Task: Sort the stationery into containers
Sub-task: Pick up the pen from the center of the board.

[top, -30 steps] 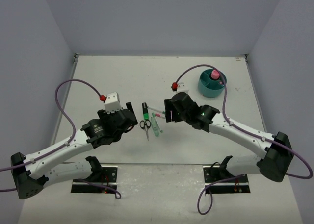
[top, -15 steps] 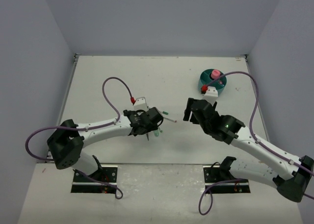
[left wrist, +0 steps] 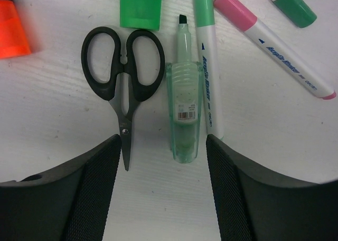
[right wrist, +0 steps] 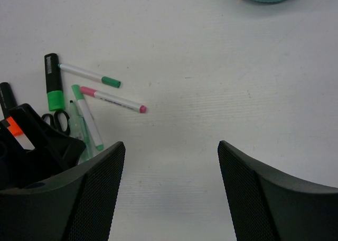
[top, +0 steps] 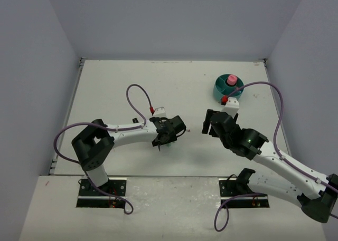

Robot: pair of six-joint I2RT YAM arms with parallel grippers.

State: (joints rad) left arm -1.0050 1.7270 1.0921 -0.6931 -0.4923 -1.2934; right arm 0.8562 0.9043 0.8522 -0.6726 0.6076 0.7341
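Over the near-middle of the bench (top: 121, 83), the left end effector (left wrist: 161, 191) hangs with its fingers apart, gripping nothing. The blade tip of the black-handled scissors (left wrist: 122, 77) and the butt of a clear green highlighter (left wrist: 182, 117) lie between them. Just beside these lie a green-and-white pen (left wrist: 207, 67), a pink-and-white pen (left wrist: 272, 43) and an orange highlighter (left wrist: 10, 32). To the right, the right end effector (right wrist: 171, 193) is likewise spread and empty above the bench. Farthest back on the right stands the teal organizer (top: 219, 92), with a pink-capped bottle (top: 231, 80) upright inside it.
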